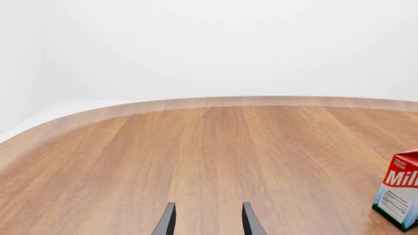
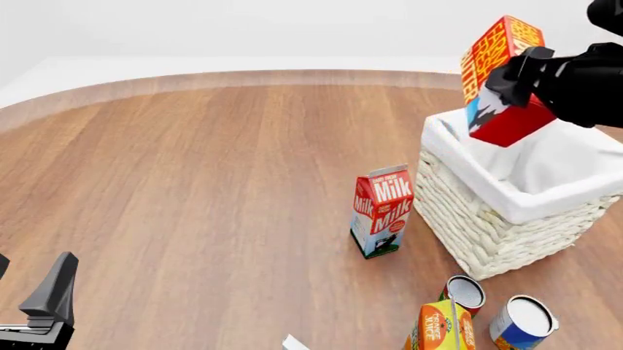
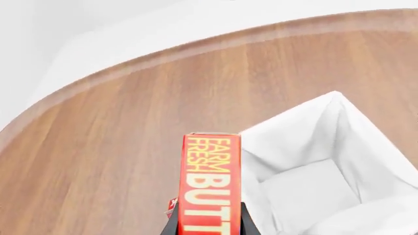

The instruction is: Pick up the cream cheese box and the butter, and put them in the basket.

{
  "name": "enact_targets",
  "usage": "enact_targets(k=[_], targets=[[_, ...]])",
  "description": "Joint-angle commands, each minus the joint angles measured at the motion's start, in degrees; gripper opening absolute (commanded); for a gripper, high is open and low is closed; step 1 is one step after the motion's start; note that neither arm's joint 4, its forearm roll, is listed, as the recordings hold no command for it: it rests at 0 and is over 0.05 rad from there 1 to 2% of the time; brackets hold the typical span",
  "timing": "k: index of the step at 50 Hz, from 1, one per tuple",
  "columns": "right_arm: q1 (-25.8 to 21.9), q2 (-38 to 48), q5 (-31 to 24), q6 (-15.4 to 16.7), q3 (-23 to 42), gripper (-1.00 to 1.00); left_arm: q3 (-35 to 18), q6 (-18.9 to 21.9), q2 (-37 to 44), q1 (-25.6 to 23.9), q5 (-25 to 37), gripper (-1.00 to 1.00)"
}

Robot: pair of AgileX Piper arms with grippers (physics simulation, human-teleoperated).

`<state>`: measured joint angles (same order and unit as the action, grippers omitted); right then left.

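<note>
Overhead, the right end effector (image 2: 516, 76) grips the butter (image 2: 498, 80) above the basket's rim (image 2: 457, 149).

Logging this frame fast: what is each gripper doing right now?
Left gripper: open, holding nothing.
Right gripper: shut on the butter, above the basket.

The milk carton (image 1: 400, 193) and butter (image 3: 210, 183) are cropped by frame edges.
</note>
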<state>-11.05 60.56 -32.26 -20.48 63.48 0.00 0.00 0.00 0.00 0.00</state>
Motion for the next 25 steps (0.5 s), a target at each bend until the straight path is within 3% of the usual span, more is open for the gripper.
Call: enact_targets(k=[1, 25], targets=[[2.51, 0.06, 1.79, -3.99, 0.36, -1.0, 0.0, 0.0, 0.0, 0.0, 0.0, 1.0], [6.75, 0.59, 3.8, -5.05, -1.66, -1.0, 0.0, 0.0, 0.0, 0.0, 0.0, 1.0]])
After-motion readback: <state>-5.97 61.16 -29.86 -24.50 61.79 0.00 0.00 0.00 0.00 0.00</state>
